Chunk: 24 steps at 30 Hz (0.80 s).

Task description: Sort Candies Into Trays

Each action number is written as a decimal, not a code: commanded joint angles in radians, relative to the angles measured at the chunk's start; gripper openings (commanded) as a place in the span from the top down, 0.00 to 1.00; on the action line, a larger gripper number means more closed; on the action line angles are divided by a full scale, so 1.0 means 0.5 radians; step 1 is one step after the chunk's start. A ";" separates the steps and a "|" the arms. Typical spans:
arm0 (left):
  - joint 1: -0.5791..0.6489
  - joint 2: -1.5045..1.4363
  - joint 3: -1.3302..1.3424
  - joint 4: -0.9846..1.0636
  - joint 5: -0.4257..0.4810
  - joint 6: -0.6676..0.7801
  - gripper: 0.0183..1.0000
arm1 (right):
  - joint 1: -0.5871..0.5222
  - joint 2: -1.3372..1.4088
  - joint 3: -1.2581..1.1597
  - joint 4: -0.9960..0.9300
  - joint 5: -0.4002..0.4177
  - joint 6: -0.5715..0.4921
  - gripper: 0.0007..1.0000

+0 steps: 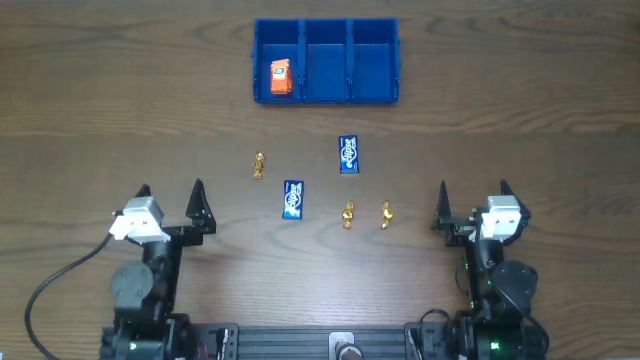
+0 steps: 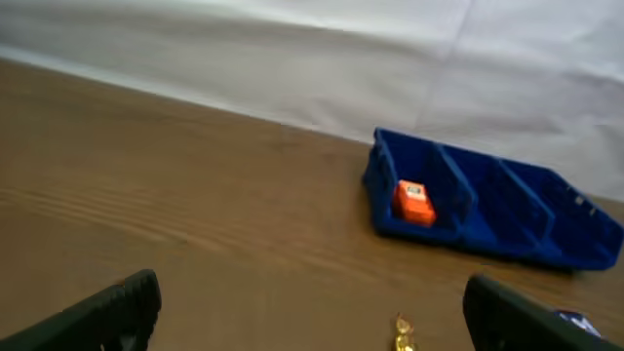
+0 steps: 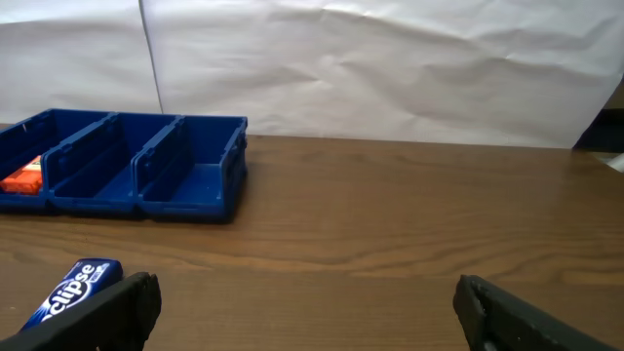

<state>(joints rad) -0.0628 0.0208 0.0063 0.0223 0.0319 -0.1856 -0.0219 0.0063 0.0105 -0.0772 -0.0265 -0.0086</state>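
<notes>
A blue tray (image 1: 326, 88) with three compartments stands at the back of the table; an orange candy (image 1: 281, 77) lies in its left compartment. Two blue packs lie on the wood, one (image 1: 348, 154) mid-table, one (image 1: 293, 199) nearer the front. Three gold-wrapped candies (image 1: 259, 165) (image 1: 348, 215) (image 1: 386, 214) are scattered around them. My left gripper (image 1: 171, 192) is open at the front left, holding nothing. Open and holding nothing, my right gripper (image 1: 472, 190) is at the front right. The left wrist view shows the tray (image 2: 507, 219), orange candy (image 2: 414, 203) and a gold candy (image 2: 403, 333). A blue pack (image 3: 70, 291) and the tray (image 3: 195, 185) appear in the right wrist view.
The brown wooden table (image 1: 520, 120) stretches wide on both sides of the candies. A white backdrop (image 3: 390, 68) stands behind the table's far edge. A black cable (image 1: 50, 285) loops beside the left arm's base.
</notes>
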 commanded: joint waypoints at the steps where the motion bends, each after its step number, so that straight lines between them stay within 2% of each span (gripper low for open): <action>1: 0.026 -0.035 -0.003 -0.196 0.005 0.012 0.00 | 0.000 -0.007 -0.005 -0.010 0.003 -0.015 0.00; 18: 0.026 -0.033 -0.003 -0.199 0.004 0.012 0.00 | 0.001 -0.007 -0.005 0.002 -0.011 -0.014 0.00; 19: 0.026 -0.033 -0.003 -0.199 0.004 0.013 0.00 | 0.004 -0.005 -0.005 0.059 -0.061 0.045 0.00; 20: 0.026 -0.033 -0.003 -0.199 0.004 0.013 0.00 | -0.013 0.040 -0.004 0.165 -0.156 0.254 0.00; 22: 0.026 -0.033 -0.003 -0.199 0.004 0.012 0.00 | -0.030 0.266 0.071 0.337 -0.323 0.522 0.00; 24: 0.026 -0.033 -0.003 -0.199 0.004 0.012 0.00 | -0.030 0.665 0.321 0.330 -0.523 0.542 0.00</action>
<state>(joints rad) -0.0540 0.0116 0.0196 -0.0322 0.0471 -0.1852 -0.0319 0.1555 0.0380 0.0826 -0.1429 0.1642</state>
